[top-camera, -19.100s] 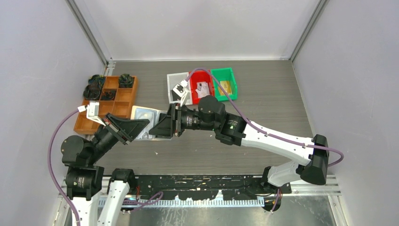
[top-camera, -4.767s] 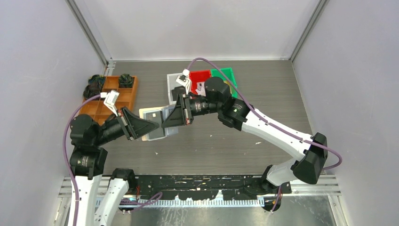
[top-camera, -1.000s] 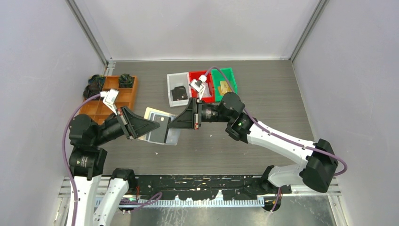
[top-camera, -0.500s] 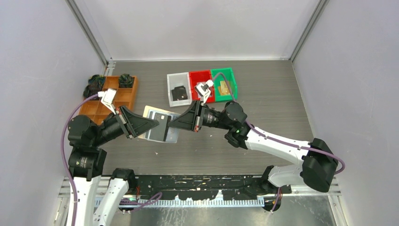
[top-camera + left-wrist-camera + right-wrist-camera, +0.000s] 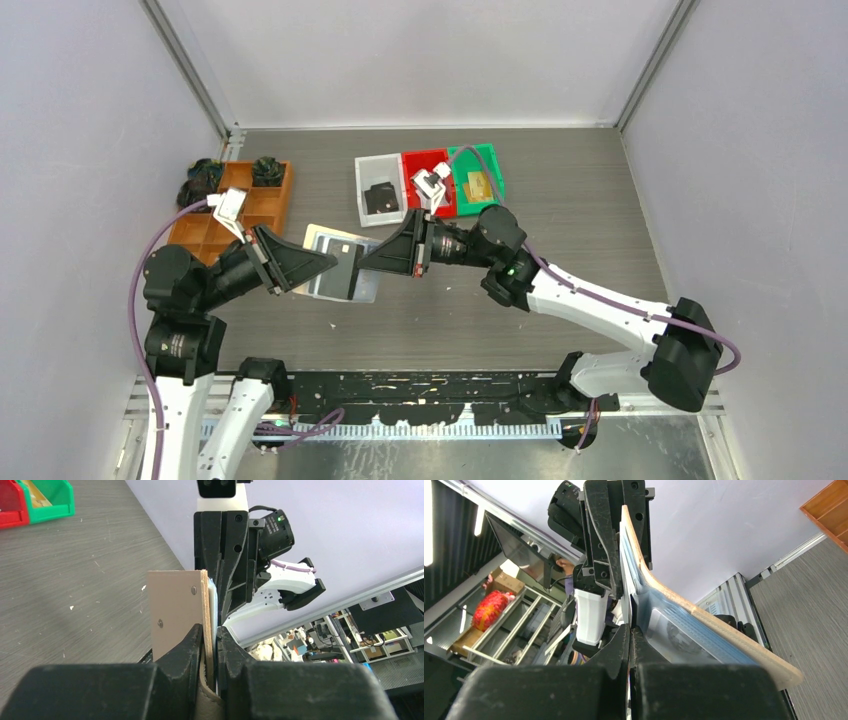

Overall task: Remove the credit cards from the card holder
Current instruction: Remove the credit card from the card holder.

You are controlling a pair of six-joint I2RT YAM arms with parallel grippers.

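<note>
Bright even light, soft shadows, sharp

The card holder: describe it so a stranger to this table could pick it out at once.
On the grey table, look in front of the clear, red and green bins, where the two arms meet. Pinched between the left gripper and the right gripper is the card holder: the only tan folding wallet, with clear inner sleeves.

Three bins, one tray (wooden), one card holder.
</note>
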